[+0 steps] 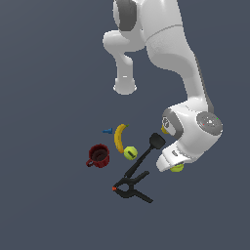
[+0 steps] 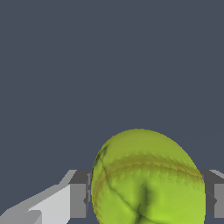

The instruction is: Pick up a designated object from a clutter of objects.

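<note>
The designated object, a plain yellow-green tennis ball with a darker, brownish seam, fills the space between my fingers in the wrist view. Both pads press against its sides, so my gripper is shut on it. In the exterior view only a sliver of this ball shows under the white hand, where the gripper is mostly hidden. The clutter of objects lies to the exterior view's left of the hand: a banana, a smaller ball with a dark mark and a black spatula.
A dark red mug stands at the exterior view's left, with a tiny blue piece beyond it. A black clamp lies nearest the camera. A bit of a yellow cup peeks out behind the arm's wrist.
</note>
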Available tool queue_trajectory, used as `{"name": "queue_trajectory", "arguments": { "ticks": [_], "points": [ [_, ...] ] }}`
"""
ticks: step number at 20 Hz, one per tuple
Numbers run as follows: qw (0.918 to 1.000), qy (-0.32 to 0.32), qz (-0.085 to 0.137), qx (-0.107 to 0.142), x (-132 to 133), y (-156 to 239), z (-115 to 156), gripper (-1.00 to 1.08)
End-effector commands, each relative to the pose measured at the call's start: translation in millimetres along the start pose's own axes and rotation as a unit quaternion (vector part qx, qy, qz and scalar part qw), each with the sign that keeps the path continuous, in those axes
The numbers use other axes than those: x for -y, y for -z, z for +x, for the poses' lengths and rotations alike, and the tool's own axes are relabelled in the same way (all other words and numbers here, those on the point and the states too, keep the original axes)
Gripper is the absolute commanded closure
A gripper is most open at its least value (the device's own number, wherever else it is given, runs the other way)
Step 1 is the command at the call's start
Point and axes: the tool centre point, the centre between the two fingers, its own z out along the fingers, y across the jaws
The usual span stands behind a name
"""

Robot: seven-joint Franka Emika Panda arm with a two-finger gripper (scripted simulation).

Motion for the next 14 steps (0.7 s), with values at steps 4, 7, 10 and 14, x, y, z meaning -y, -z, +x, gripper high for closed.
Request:
{"name": "queue_trajectory", "arguments": {
  "ticks": [4,7,10,14],
  "points": [
    [1.0000,0.000,-0.001,-0.001,-22,34,-10,1.08],
    [1.0000,0.000,-0.001,-0.001,-39,59,-19,1.08],
    [1.0000,0.000,-0.001,-0.001,-59,90,-28,1.08],
    [1.0000,0.000,0.000,-0.001,-86,131,-41,1.08]
  ]
}}
